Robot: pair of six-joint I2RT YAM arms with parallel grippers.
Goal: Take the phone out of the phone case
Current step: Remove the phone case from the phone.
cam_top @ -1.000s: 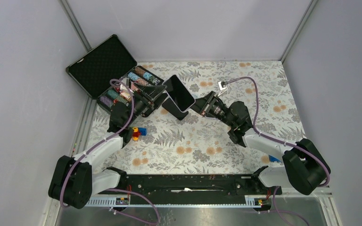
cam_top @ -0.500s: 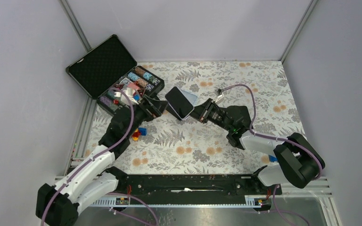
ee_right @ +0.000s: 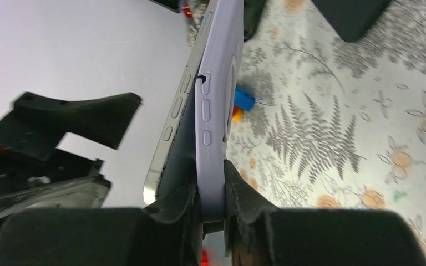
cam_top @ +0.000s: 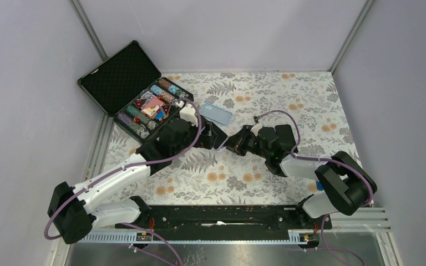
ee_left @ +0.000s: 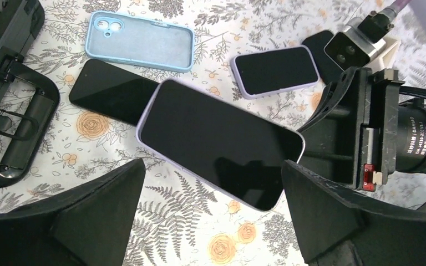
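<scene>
The right gripper (ee_right: 211, 185) pinches one end of the lilac phone case (ee_right: 217, 105), the phone (ee_left: 222, 141) inside, its metal edge parting from the case along one side. The left gripper (ee_left: 211, 219) hovers over the screen, jaws spread wide, gripping nothing. Beyond lie an empty blue case (ee_left: 138, 40) and a poker chip case (cam_top: 119, 77). A tug against so thin a pinch could likely drop the phone.

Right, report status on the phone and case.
Left jaws open, flanking phone. Right jaws shut on case edge. Phone part-lifted from case, not out. Blue case lies apart, not in the way.
</scene>
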